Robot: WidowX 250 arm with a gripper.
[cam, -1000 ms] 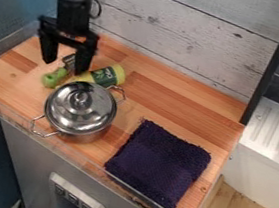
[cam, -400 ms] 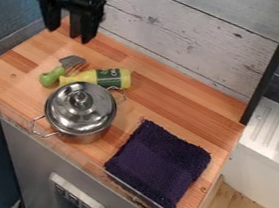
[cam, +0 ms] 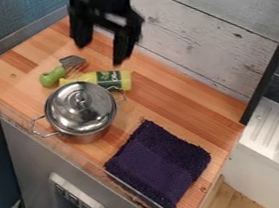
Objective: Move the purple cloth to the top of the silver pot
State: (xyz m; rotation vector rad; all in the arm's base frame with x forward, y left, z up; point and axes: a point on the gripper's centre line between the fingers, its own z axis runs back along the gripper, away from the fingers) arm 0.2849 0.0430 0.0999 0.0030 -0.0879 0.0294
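Observation:
My gripper (cam: 99,54) hangs open at the upper left, above the back of the wooden counter, with nothing between its fingers. Below it and a little toward the front stands the silver pot (cam: 81,111), its lid on and a loop handle on each side. The purple cloth (cam: 158,165) lies flat on the counter at the front right, to the right of the pot and apart from it.
Behind the pot lie a yellow bottle (cam: 99,77) with a green label and a green-handled spatula (cam: 53,75). A clear low rim (cam: 90,164) edges the counter's front. A plank wall (cam: 201,36) rises behind.
My gripper first rose away from the area by the bottle, then shifted right along the back of the counter. The pot and the cloth have stayed in place.

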